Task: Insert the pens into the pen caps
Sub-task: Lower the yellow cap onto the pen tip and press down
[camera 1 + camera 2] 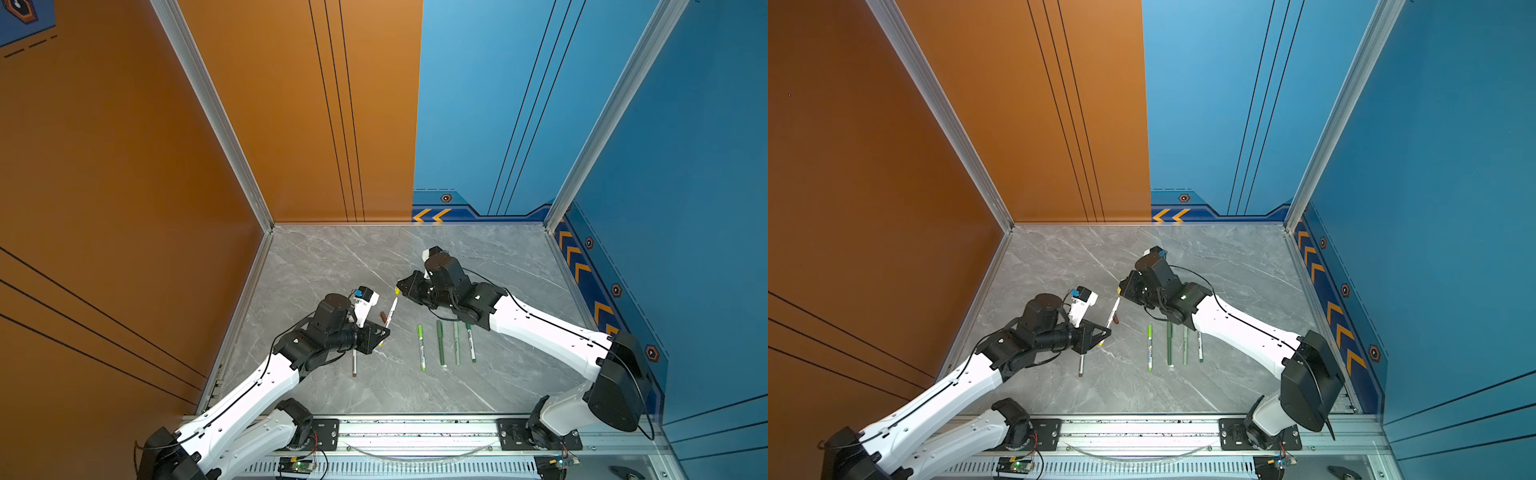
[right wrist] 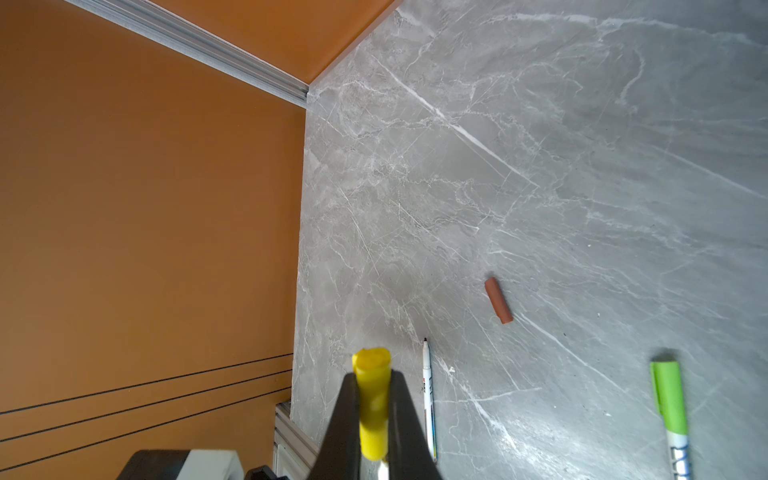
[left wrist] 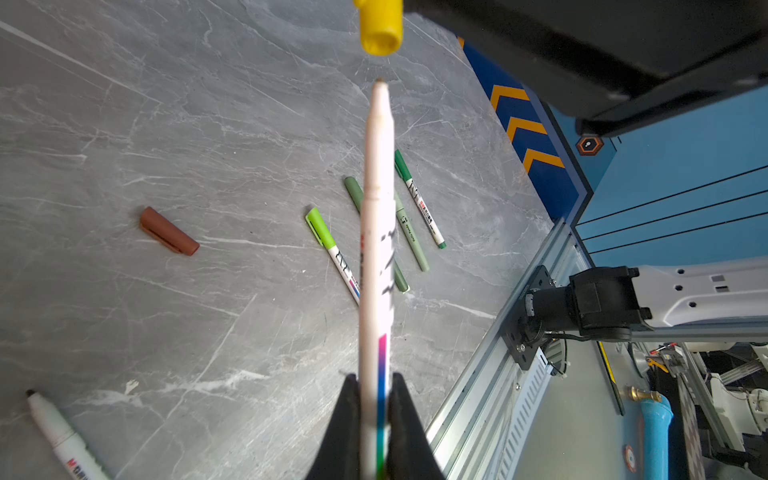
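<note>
While my left fingers [image 3: 355, 403] clench the rear of a white pen [image 3: 376, 249], its tip points at the yellow cap [image 2: 374, 399], which my right fingers [image 2: 352, 405] grasp with its open end toward the pen. Tip and cap are near but apart, above the desk [image 1: 332, 257]. On the desk lie a brown cap [image 3: 168, 230] and a bare pen [image 1: 354, 361] partly under my left arm. By my right arm, side by side and capped: lime pen [image 1: 421, 347], olive pen [image 1: 440, 345], sage pen [image 1: 457, 347], green pen [image 1: 471, 347].
</note>
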`<action>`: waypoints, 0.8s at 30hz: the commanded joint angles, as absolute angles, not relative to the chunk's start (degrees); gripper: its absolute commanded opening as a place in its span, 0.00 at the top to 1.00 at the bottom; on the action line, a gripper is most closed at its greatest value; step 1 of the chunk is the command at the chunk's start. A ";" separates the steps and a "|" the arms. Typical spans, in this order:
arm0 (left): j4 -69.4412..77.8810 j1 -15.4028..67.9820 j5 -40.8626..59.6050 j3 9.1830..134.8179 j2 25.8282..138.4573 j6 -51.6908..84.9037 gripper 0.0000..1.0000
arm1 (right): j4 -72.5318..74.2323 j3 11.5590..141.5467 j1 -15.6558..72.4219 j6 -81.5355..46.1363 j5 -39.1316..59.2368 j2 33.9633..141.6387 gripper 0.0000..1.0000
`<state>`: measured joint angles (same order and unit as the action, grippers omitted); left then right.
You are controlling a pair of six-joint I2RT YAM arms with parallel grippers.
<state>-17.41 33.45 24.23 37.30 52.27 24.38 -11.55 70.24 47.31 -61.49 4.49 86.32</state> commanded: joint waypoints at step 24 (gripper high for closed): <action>-17.82 33.73 23.38 38.76 52.19 23.73 1.00 | -14.62 69.00 48.69 -57.74 4.77 83.87 1.00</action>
